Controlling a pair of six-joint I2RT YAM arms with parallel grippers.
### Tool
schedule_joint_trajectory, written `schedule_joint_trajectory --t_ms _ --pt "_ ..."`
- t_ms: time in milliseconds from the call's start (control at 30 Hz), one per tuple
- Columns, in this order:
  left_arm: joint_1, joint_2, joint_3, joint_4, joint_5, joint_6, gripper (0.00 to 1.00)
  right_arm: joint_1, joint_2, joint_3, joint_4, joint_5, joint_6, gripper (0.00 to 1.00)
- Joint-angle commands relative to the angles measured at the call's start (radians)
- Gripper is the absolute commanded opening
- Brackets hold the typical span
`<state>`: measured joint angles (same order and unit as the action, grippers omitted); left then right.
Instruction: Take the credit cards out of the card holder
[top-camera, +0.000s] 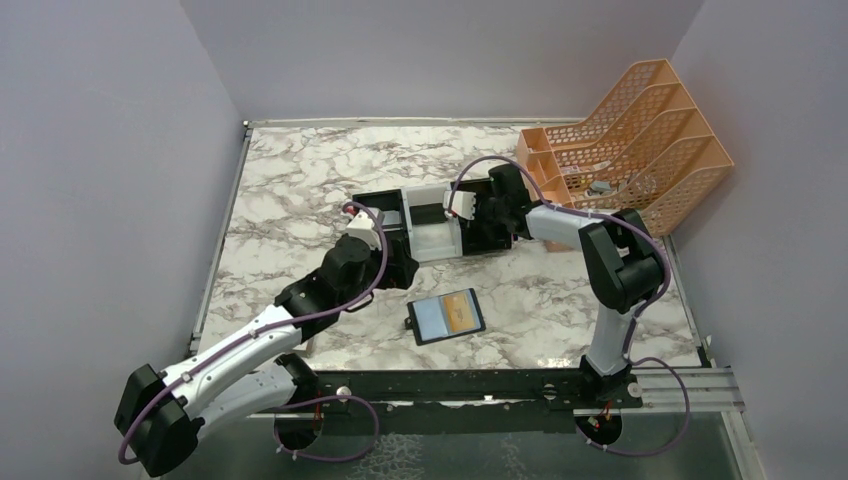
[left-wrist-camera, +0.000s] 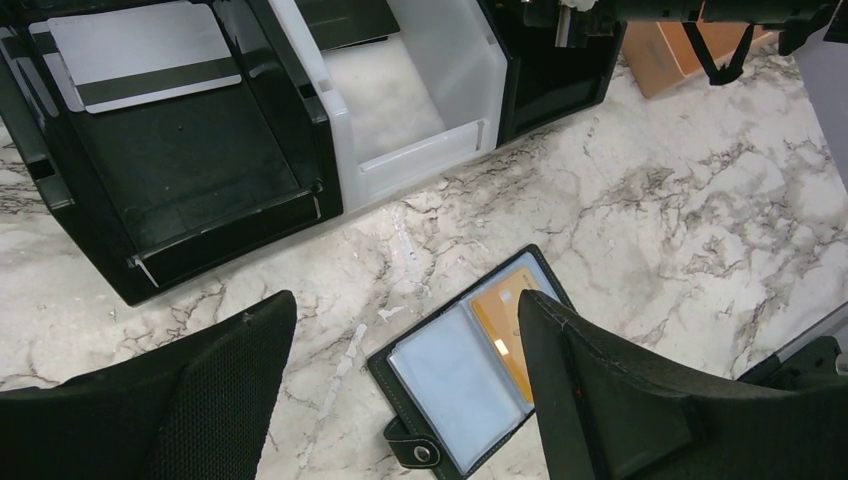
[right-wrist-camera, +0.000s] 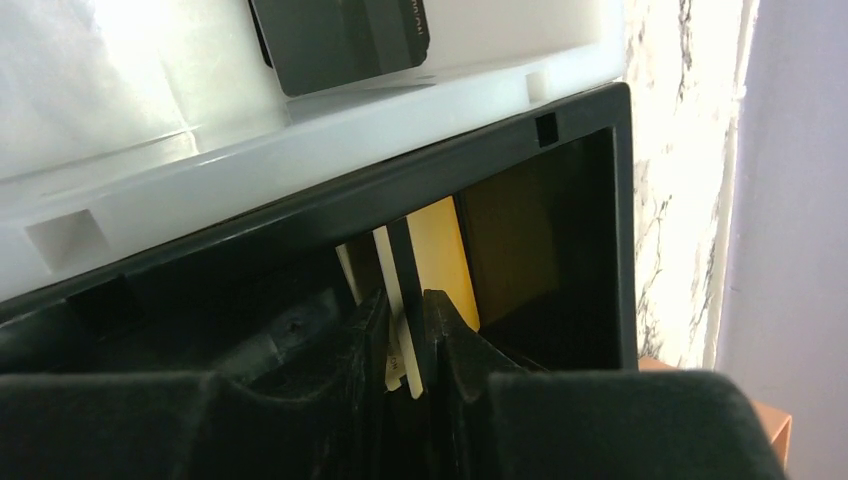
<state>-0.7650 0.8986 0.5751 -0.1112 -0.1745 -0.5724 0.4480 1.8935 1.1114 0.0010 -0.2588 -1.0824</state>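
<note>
Gold-tan striped plastic credit card (right-wrist-camera: 440, 260), released by right gripper (right-wrist-camera: 407, 310), should lie flat inside black tray compartment (right-wrist-camera: 622, 220); left gripper (left-wrist-camera: 405, 300) hangs spread.

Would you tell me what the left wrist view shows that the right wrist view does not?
Only left wrist: the open card holder on the marble, a gold card in its pocket, and a silver card in a black tray bin. Only right wrist: a yellow card below the fingers of the right gripper. Both: the white tray compartment holding a dark item.
</note>
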Motion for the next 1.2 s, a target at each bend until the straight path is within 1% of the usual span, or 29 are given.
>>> schedule_joint_trajectory --t_ms 0,33,67,100,200,333,467,533,600,667,700,833,867,933,1000,1033,1067,1167 --pt "0.006 -0.050 -0.017 -0.018 0.021 0.012 0.84 0.004 0.011 0.021 -0.045 -0.011 -0.020 0.20" --pt "0.006 -0.057 -0.019 -0.020 0.019 0.011 0.85 0.004 0.010 0.020 -0.043 -0.006 -0.018 0.20" --pt "0.006 -0.064 -0.020 -0.024 0.017 0.011 0.84 0.004 0.009 0.020 -0.040 -0.005 -0.014 0.26" --pt "0.007 -0.068 -0.022 -0.027 0.013 0.009 0.84 0.004 0.011 0.022 -0.042 -0.006 -0.010 0.27" --pt "0.006 -0.081 -0.025 -0.034 0.010 0.007 0.84 0.004 0.017 0.028 -0.054 -0.005 -0.002 0.28" --pt "0.007 -0.092 -0.030 -0.036 0.017 0.005 0.84 0.004 0.008 0.017 -0.023 0.000 0.016 0.29" --pt "0.007 -0.096 -0.038 -0.014 0.042 0.004 0.85 0.004 -0.044 -0.032 0.084 0.018 0.047 0.29" --pt "0.006 -0.092 -0.043 0.008 0.059 0.004 0.85 0.003 -0.077 -0.056 0.142 0.022 0.083 0.30" --pt "0.007 -0.078 -0.044 0.026 0.074 -0.001 0.85 0.004 -0.106 -0.066 0.160 0.024 0.139 0.30" --pt "0.007 -0.062 -0.038 0.039 0.085 -0.001 0.85 0.004 -0.124 -0.055 0.149 0.028 0.249 0.30" --pt "0.007 -0.053 -0.034 0.045 0.087 0.001 0.85 0.004 -0.131 -0.047 0.141 0.029 0.329 0.30" --pt "0.006 -0.028 -0.034 0.084 0.098 -0.002 0.85 0.004 -0.178 -0.070 0.154 0.064 0.794 0.24" --pt "0.006 -0.023 -0.039 0.093 0.107 -0.004 0.85 0.004 -0.184 -0.062 0.121 0.084 0.907 0.20" --pt "0.006 -0.015 -0.037 0.090 0.116 -0.004 0.85 0.004 -0.176 -0.024 0.019 0.116 1.101 0.18" --pt "0.006 -0.011 -0.023 0.060 0.111 0.000 0.85 0.004 -0.139 0.048 -0.115 0.136 1.223 0.17" --pt "0.007 -0.013 -0.019 0.049 0.108 0.001 0.85 0.004 -0.116 0.092 -0.189 0.138 1.258 0.16" --pt "0.007 -0.020 -0.021 0.046 0.105 0.000 0.85 0.004 -0.095 0.121 -0.241 0.142 1.281 0.13" --pt "0.007 -0.043 -0.046 0.063 0.101 -0.013 0.85 0.004 -0.079 0.126 -0.269 0.209 1.331 0.12"
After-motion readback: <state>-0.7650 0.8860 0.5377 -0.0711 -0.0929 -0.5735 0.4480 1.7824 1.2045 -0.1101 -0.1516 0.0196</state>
